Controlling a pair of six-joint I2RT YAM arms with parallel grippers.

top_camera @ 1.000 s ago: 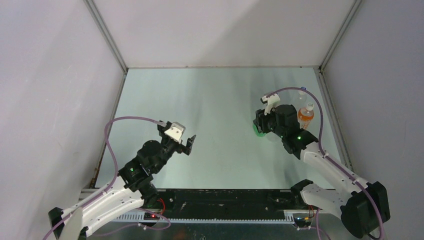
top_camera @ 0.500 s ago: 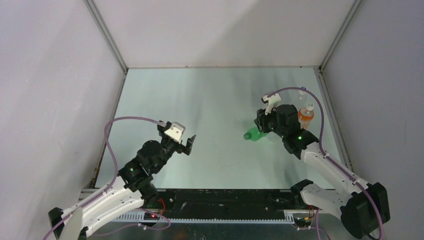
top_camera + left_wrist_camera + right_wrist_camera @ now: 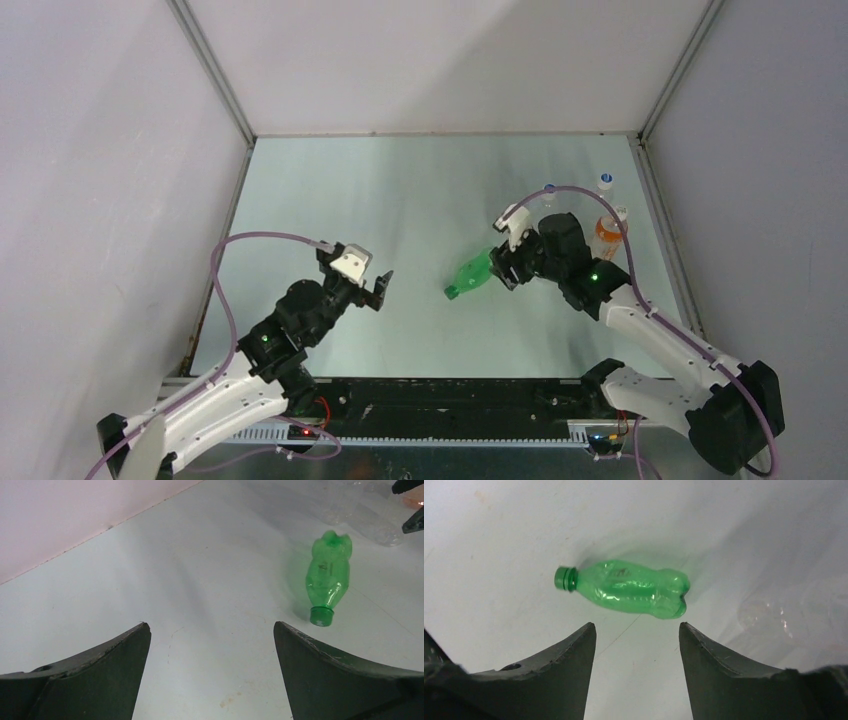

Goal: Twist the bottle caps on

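A green bottle [image 3: 472,273] lies on its side mid-table with its green cap [image 3: 452,292] on the neck, pointing toward the left arm. It also shows in the left wrist view [image 3: 327,575] with the cap [image 3: 321,616], and in the right wrist view [image 3: 634,587] with the cap [image 3: 565,578]. My right gripper [image 3: 506,266] is open and empty just beyond the bottle's base [image 3: 637,625]. My left gripper [image 3: 378,287] is open and empty, well left of the bottle [image 3: 211,625]. A bluish cap [image 3: 549,187] and a white-and-blue cap [image 3: 605,180] top clear bottles at the back right.
An orange bottle [image 3: 607,236] with a plain white cap stands behind the right wrist, near the right wall. A clear bottle shows faintly to the right in the right wrist view [image 3: 774,612]. Walls close in the table on three sides.
The green bottle, under the right gripper a second ago, has tipped over and now lies on the table to the left. The right gripper has shifted left. The left arm has not moved.
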